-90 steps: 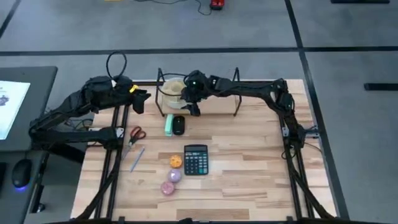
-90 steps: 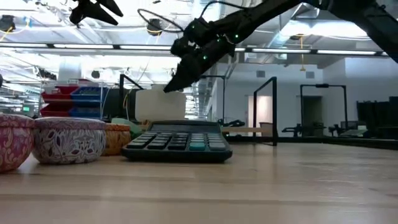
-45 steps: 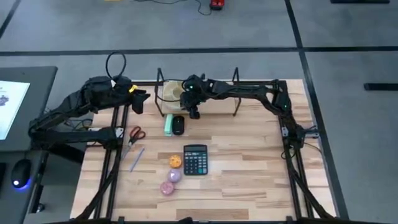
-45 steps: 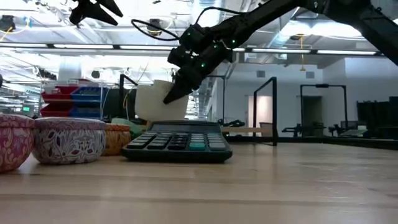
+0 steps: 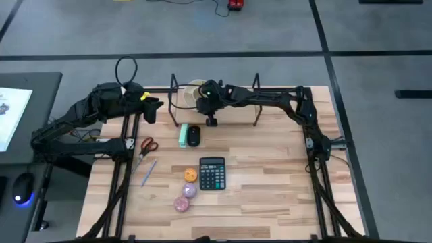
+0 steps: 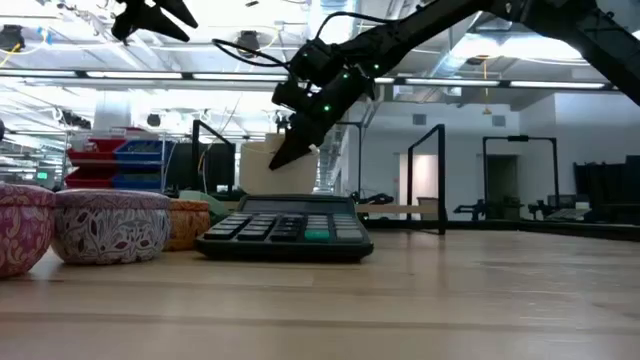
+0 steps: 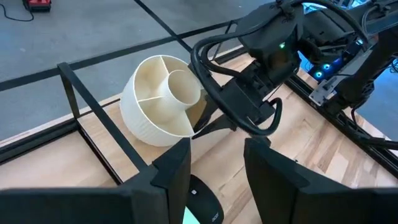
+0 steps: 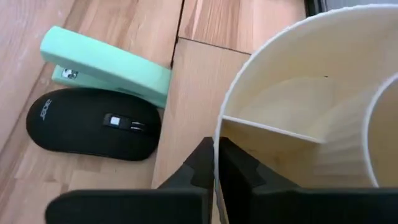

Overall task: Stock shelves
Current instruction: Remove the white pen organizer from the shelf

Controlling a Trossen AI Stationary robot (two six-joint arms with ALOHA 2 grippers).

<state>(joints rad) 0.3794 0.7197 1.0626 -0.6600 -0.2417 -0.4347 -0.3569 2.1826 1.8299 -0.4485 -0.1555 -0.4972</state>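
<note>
The right gripper (image 8: 216, 163) pinches the rim of a cream organizer (image 7: 158, 99), tilted above the shelf (image 5: 233, 115). The left gripper (image 7: 214, 165), fingers apart and empty, waits left of the shelf.

A pale wooden table (image 5: 270, 175) carries a low rack (image 5: 233, 111) at its far edge. Nearer lie a green stapler (image 5: 183, 135), black mouse (image 5: 194, 136), scissors (image 5: 146, 145), calculator (image 5: 212, 173) and three small tins (image 5: 186, 191).

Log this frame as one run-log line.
task: stock shelves | right gripper: shut on organizer rim, tilted over shelf | left gripper: open, waiting at table's left | mouse, stapler: untouched
</note>
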